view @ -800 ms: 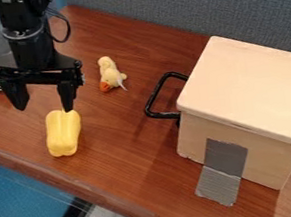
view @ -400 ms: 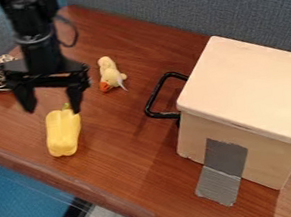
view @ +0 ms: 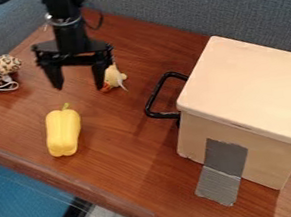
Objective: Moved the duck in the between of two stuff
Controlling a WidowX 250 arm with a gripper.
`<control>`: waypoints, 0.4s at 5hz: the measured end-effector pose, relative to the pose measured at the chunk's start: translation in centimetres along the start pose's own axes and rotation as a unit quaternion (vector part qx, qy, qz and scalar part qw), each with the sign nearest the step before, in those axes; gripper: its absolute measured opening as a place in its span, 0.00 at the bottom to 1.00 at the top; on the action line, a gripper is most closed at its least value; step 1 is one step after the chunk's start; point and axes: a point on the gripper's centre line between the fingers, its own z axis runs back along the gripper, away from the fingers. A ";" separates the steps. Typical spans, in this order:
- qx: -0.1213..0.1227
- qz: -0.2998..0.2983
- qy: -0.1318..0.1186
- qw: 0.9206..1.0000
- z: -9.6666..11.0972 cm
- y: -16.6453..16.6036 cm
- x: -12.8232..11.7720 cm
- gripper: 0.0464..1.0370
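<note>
One small yellow duck (view: 113, 77) lies on the brown wooden table (view: 133, 147), in the upper middle of the view, between the spotted toy on the left and the box on the right. Its orange beak (view: 106, 87) is toward the lower left, a thin white strip sticks out at its right side, and part of its body is hidden behind the gripper. The black gripper (view: 79, 87) hangs down just to the left of the duck in the view, released, with its two fingers spread well apart; whether it touches the duck, I cannot tell. Below and to the left of the duck is a yellow pepper (view: 64, 134), its green stem toward the top of the view. Farther left, near the table's far left edge, sits the spotted toy (view: 7, 65), made up of two rounded parts, with a white cord (view: 7, 87) beside it. To the right of the duck, a black handle (view: 152, 97) juts out from the side of a large pale box (view: 240, 88) with its lid on. Grey tape (view: 223, 163) runs down the front of the box and onto the table. Behind the table stands a blue-grey fabric partition (view: 175, 5).
</note>
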 end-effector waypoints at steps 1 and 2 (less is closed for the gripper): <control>-0.009 0.011 -0.022 1.000 -0.4 -1.3 2.7 0.96; -0.013 0.017 -0.035 0.999 -1.4 -2.2 4.6 0.96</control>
